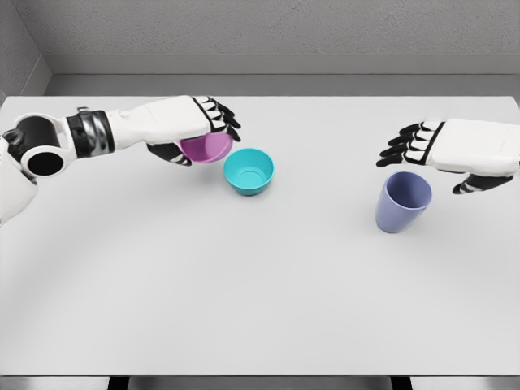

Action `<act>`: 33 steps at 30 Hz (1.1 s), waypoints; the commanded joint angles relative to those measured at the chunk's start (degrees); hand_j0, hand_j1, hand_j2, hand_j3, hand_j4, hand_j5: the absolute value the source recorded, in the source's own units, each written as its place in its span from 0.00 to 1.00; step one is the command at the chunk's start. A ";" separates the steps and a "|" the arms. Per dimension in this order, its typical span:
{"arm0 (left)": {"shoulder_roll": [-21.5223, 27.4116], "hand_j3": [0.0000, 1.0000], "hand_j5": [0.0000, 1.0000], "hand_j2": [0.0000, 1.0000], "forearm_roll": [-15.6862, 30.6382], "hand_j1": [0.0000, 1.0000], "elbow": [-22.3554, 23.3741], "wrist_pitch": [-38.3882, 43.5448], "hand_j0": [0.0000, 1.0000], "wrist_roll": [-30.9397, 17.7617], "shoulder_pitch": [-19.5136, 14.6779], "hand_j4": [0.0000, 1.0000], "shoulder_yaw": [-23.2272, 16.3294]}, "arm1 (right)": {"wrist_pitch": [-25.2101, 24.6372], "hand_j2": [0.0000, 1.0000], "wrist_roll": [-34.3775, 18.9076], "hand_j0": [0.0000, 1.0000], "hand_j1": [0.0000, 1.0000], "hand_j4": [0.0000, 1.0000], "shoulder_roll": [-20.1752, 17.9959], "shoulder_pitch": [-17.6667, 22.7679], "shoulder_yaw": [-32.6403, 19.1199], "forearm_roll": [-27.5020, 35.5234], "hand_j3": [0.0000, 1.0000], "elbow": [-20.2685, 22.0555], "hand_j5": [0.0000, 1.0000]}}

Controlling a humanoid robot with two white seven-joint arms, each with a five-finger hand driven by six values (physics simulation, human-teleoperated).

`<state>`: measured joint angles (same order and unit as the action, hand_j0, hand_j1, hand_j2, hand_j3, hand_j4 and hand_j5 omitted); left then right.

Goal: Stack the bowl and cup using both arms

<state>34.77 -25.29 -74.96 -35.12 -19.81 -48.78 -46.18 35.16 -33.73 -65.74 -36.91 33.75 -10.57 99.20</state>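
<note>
Up at the left, the left hand (199, 130) is wrapped around a purple bowl (207, 147), fingers curled over its rim and thumb underneath, holding it tilted just beside a teal bowl (249, 171). The teal bowl sits upright on the white table (260, 309), and the purple one looks to touch or nearly touch its left rim (the overlap makes it hard to say which). Over on the right, the right hand (443, 154) hovers with fingers spread and holding nothing, just above and behind a blue-purple cup (402, 202). The cup stands upright on the table, well apart from the two bowls.
</note>
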 commanded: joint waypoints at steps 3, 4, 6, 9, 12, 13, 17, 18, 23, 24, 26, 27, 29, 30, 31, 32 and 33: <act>-1.55 0.78 0.78 0.78 0.15 0.78 0.08 0.12 0.78 0.04 -0.18 0.78 0.04 | -0.16 1.00 -1.27 1.00 1.00 1.00 1.40 0.00 1.23 -1.47 1.00 -0.41 1.00; -1.73 0.78 0.78 0.78 0.15 0.78 0.08 0.12 0.78 0.04 -0.18 0.78 0.04 | -0.16 1.00 -1.27 1.00 1.00 1.00 2.11 0.09 1.23 -1.47 1.00 -0.41 1.00; -2.52 0.78 0.78 0.78 -0.02 0.78 0.43 0.12 0.78 -0.14 -0.35 0.78 -0.05 | -0.16 1.00 -1.27 1.00 1.00 1.00 2.29 0.09 1.31 -1.82 1.00 -0.41 1.00; -3.13 0.78 0.78 0.78 -0.02 0.78 0.61 0.12 0.78 -0.49 -0.35 0.78 -0.05 | -0.16 1.00 -1.27 1.00 1.00 1.00 3.52 0.00 1.31 -3.93 1.00 -0.41 1.00; -3.57 0.78 0.78 0.78 -0.02 0.78 0.61 0.12 0.78 -0.49 -0.35 0.78 -0.05 | -0.16 1.00 -1.27 1.00 1.00 1.00 3.69 0.09 1.31 -4.90 1.00 -1.82 1.00; -3.84 0.78 0.78 0.78 -0.02 0.78 0.61 0.12 0.78 -0.49 -0.35 0.78 -0.05 | -0.16 1.00 -1.27 1.00 1.00 1.00 3.87 0.18 1.40 -5.69 1.00 -1.91 1.00; -4.80 0.78 0.78 0.78 -0.11 0.78 0.70 0.12 0.78 -1.28 -0.18 0.78 -0.13 | -0.16 1.00 -1.27 1.00 1.00 1.00 4.66 0.35 2.46 -6.48 1.00 -2.70 1.00; -5.42 0.78 0.78 0.78 -0.02 0.78 0.70 0.12 0.78 -1.72 -0.09 0.78 -0.13 | -0.16 1.00 -1.27 1.00 1.00 1.00 4.66 0.44 2.54 -6.48 1.00 -2.70 1.00; -6.21 0.78 0.78 0.78 -0.11 0.78 1.84 0.12 0.78 -1.98 0.00 0.78 -0.13 | -0.16 1.00 -1.27 1.00 1.00 1.00 5.62 0.62 2.90 -7.45 1.00 -3.66 1.00; -6.21 0.78 0.78 0.78 -0.20 0.78 2.01 0.12 0.78 -2.07 0.00 0.78 -0.13 | -0.16 1.00 -1.27 1.00 1.00 1.00 6.15 0.62 2.90 -8.15 1.00 -3.67 1.00; -6.38 0.78 0.78 0.78 -0.46 0.78 2.19 0.12 0.78 -2.07 0.09 0.78 -0.13 | -0.16 1.00 -1.27 1.00 1.00 1.00 6.33 0.62 2.90 -8.50 1.00 -3.67 1.00; -6.47 0.78 0.78 0.78 -0.46 0.78 2.19 0.12 0.78 -2.07 0.09 0.78 -0.13 | -0.16 1.00 -1.27 1.00 1.00 1.00 6.33 0.61 2.90 -8.50 1.00 -4.02 1.00; -6.74 0.79 0.79 0.79 -0.55 0.79 2.63 0.12 0.79 -2.07 0.18 0.79 -0.22 | -0.16 1.00 -1.27 1.00 1.00 1.00 8.08 0.53 2.90 -9.91 1.00 -5.86 1.00; -6.91 0.79 0.79 0.79 -0.99 0.79 2.72 0.12 0.79 -2.07 0.18 0.79 -0.22 | -0.16 1.00 -1.27 1.00 1.00 1.00 8.35 0.61 2.90 -10.17 1.00 -6.04 1.00; -7.09 0.79 0.79 0.79 -1.34 0.79 2.98 0.12 0.79 -2.07 0.18 0.79 -0.22 | -0.16 1.00 -1.27 1.00 1.00 1.00 8.35 0.62 2.98 -10.26 1.00 -6.04 1.00; -7.35 0.79 0.79 0.79 -1.43 0.79 3.16 0.12 0.79 -2.07 0.18 0.79 -0.22 | -0.16 1.00 -1.27 1.00 1.00 1.00 8.35 0.62 2.90 -10.26 1.00 -6.04 1.00; -7.79 0.79 0.79 0.79 -1.60 0.79 3.33 0.12 0.79 -2.07 0.18 0.79 -0.22 | -0.16 1.00 -1.27 1.00 1.00 1.00 8.35 0.70 2.90 -10.26 1.00 -6.04 1.00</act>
<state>27.49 -26.94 -72.00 -35.13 -21.91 -48.60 -46.46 35.15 -35.02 -57.70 -36.21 36.71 -20.74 93.48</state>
